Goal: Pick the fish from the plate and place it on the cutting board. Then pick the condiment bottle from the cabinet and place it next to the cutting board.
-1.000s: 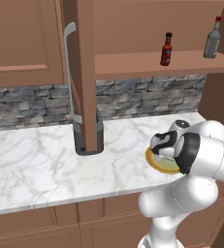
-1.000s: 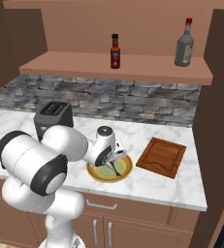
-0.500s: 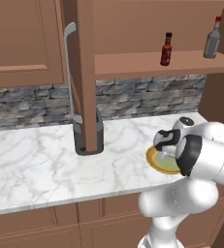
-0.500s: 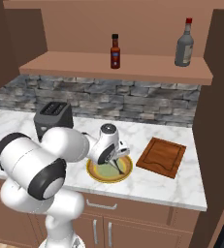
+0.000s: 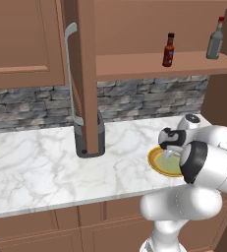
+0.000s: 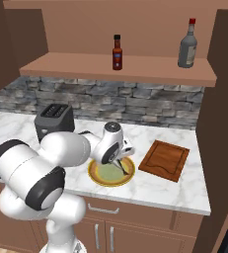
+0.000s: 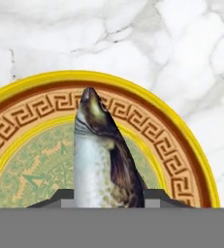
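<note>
- The cabinet [image 5: 26,44] hangs above the bench [image 5: 31,167]; its door with the long grey handle [image 5: 71,74] stands swung out edge-on, which leaves the shelf [image 6: 120,69] open to a reach.
- A dark toaster [image 6: 54,118] sits at the back of the bench, clear of the work.
- The plate [image 6: 96,174] lies near the front edge, just left of the cutting board [image 6: 165,159] and apart from it, so the carry looks short.
- The end effector [image 6: 119,165] is down over the plate. In the hand view the fish [image 7: 104,160] runs between the two fingertips [image 7: 60,199], head pointing away, and they sit tight at its flanks; I judge it gripped, though whether it has left the plate is unclear.
- The condiment bottle [image 6: 117,52] stands upright mid-shelf, waiting for the second step.
- The taller grey bottle [image 6: 187,44] stands well to its right, far enough not to be confused.
</note>
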{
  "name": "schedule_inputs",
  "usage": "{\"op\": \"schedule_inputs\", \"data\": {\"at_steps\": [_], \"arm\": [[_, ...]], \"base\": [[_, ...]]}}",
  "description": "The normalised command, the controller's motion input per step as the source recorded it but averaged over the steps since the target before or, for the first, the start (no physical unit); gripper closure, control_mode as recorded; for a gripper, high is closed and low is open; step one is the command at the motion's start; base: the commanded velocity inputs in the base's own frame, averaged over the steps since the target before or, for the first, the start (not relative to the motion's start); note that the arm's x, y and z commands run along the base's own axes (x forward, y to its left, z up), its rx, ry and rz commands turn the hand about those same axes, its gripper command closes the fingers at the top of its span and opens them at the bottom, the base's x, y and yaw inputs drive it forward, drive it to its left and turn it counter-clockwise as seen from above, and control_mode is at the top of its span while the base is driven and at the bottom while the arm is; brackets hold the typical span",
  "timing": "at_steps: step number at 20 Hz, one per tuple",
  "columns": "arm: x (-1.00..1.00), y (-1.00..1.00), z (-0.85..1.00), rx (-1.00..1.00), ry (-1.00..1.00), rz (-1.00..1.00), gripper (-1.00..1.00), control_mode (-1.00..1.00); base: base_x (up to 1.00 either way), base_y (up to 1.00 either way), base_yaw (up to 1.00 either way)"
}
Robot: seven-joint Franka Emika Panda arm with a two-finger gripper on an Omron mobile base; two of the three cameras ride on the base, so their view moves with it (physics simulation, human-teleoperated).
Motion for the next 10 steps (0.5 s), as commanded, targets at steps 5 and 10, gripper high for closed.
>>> {"op": "schedule_inputs", "data": {"at_steps": [5, 10], "arm": [[0.00, -0.23, 0.08, 0.00, 0.00, 0.00, 1.00, -1.00], [0.00, -0.22, 0.12, 0.00, 0.00, 0.00, 1.00, -1.00]], "base": [[0.00, 0.00, 0.00], [0.00, 0.00, 0.00]]}}
